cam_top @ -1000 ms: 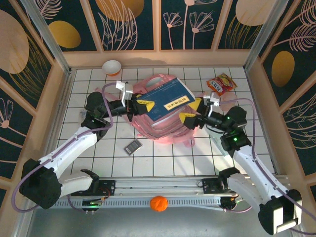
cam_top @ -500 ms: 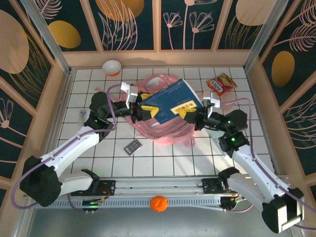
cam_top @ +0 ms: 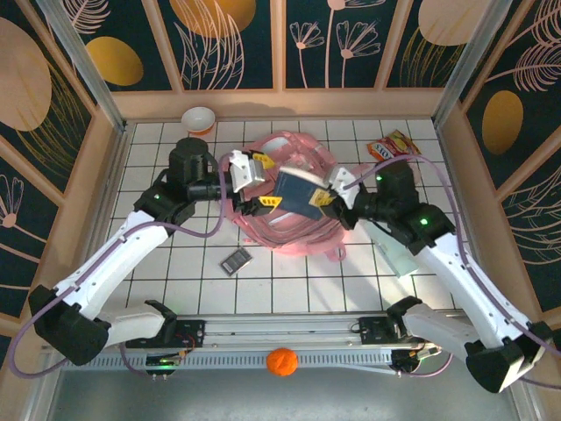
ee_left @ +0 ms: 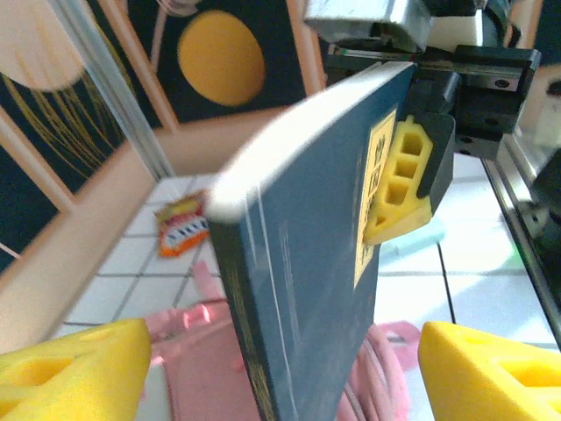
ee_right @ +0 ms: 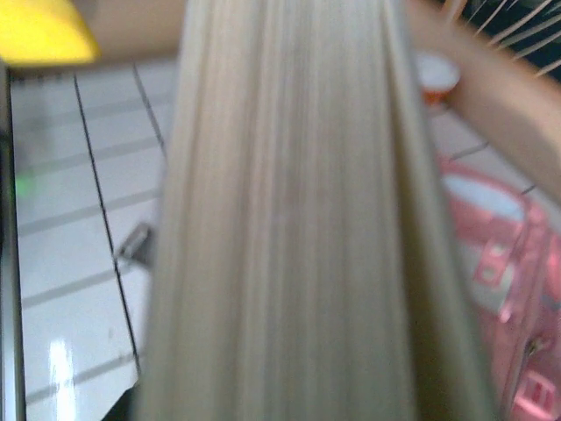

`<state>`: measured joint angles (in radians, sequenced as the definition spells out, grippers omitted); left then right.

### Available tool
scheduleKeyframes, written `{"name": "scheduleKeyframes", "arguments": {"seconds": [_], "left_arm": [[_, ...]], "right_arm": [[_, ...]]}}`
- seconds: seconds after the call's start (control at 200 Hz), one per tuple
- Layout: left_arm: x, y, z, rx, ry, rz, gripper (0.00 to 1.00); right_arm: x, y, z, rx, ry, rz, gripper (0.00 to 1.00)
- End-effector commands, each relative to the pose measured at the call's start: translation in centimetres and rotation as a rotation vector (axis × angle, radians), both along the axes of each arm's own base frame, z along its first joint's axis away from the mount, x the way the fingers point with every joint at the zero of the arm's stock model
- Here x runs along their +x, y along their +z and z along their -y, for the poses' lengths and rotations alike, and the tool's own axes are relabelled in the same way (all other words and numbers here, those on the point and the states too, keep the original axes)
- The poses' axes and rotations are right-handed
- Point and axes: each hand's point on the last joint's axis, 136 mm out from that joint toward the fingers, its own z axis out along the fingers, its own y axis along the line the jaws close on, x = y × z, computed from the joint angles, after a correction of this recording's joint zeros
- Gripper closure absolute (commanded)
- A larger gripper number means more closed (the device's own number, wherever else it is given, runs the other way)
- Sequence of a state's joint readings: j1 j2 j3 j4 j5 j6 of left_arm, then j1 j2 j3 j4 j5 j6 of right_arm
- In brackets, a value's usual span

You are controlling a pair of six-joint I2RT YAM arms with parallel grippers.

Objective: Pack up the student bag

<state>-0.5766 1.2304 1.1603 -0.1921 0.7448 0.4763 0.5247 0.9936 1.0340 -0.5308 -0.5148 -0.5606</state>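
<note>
Vs a second ago: the book was flat across the bag, now it's tipped on edge above it. The left gripper let go, jaws wide. The right gripper now clamps the book. The bag sits mid-table. Left wrist shows a yellow finger of the right gripper on the cover. Right wrist shows blurred page edges.

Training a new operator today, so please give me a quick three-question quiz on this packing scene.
1. True or false: the left end effector is clamped on the blue book.
2. Which end effector grips the book? A) left B) right C) both
3. Fill in: the book hangs over the pink ____.
Key: 1 false, it stands open; 2 B, the right end effector; 3 student bag.
</note>
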Motion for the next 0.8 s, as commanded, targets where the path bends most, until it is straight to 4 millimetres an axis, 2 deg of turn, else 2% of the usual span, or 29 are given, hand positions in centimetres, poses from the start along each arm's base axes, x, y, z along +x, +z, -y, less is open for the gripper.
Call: {"name": "scheduleKeyframes", "arguments": {"seconds": [0.0, 0.08, 0.125, 0.25, 0.285, 0.3, 0.365, 0.415, 0.435, 0.445, 0.485, 0.571, 0.641, 0.701, 0.796], "left_arm": [[-1.2, -2.1, 0.9, 0.088, -0.075, 0.010, 0.22], [-1.8, -2.8, 1.8, 0.106, -0.111, -0.008, 0.25], [-2.1, -2.8, 2.1, 0.099, -0.134, -0.022, 0.34], [-2.9, -1.9, 2.8, 0.009, -0.177, -0.091, 0.82], [-2.8, -1.5, 2.8, -0.028, -0.164, -0.106, 0.95], [-2.8, -1.4, 2.8, -0.044, -0.155, -0.113, 1.00], [-2.4, -0.5, 2.5, -0.139, -0.116, -0.139, 1.00], [-2.4, 0.6, 2.2, -0.220, -0.118, -0.178, 1.00], [-2.4, 1.6, 2.1, -0.258, -0.123, -0.186, 1.00], [-2.5, 1.2, 2.1, -0.264, -0.123, -0.208, 1.00], [-2.6, 2.0, 1.9, -0.330, -0.125, -0.247, 1.00], [-2.2, 4.2, 1.1, -0.498, -0.081, -0.304, 1.00], [-1.3, 5.5, 0.1, -0.616, -0.019, -0.348, 1.00], [-0.5, 6.3, -0.3, -0.669, 0.031, -0.382, 1.00], [1.4, 7.3, -1.1, -0.767, 0.122, -0.493, 1.00]], "right_arm": [[-0.7, -0.6, 0.3, -0.138, 0.065, 0.065, 1.00], [-0.9, -0.3, -0.7, -0.122, 0.106, 0.070, 1.00], [-1.0, -0.3, -1.1, -0.114, 0.126, 0.067, 1.00], [-0.6, 0.3, -1.5, -0.061, 0.123, 0.052, 1.00], [-0.9, 0.7, -1.5, -0.026, 0.131, 0.041, 0.89], [-0.4, 0.9, -0.9, -0.004, 0.110, 0.037, 0.83], [-0.1, 1.8, 0.6, 0.121, 0.080, 0.006, 0.61], [-0.1, 2.5, 2.1, 0.225, 0.045, -0.001, 0.50], [-0.1, 2.7, 2.5, 0.263, 0.035, -0.003, 0.47], [-0.2, 2.8, 2.8, 0.280, 0.026, -0.003, 0.44], [-0.2, 3.1, 3.7, 0.352, -0.007, -0.010, 0.37], [0.3, 3.4, 5.8, 0.491, -0.127, -0.058, 0.28], [0.4, 3.5, 7.2, 0.592, -0.182, -0.103, 0.26], [0.2, 4.0, 7.9, 0.673, -0.214, -0.144, 0.23], [0.7, 3.6, 8.6, 0.793, -0.296, -0.256, 0.17]]}}
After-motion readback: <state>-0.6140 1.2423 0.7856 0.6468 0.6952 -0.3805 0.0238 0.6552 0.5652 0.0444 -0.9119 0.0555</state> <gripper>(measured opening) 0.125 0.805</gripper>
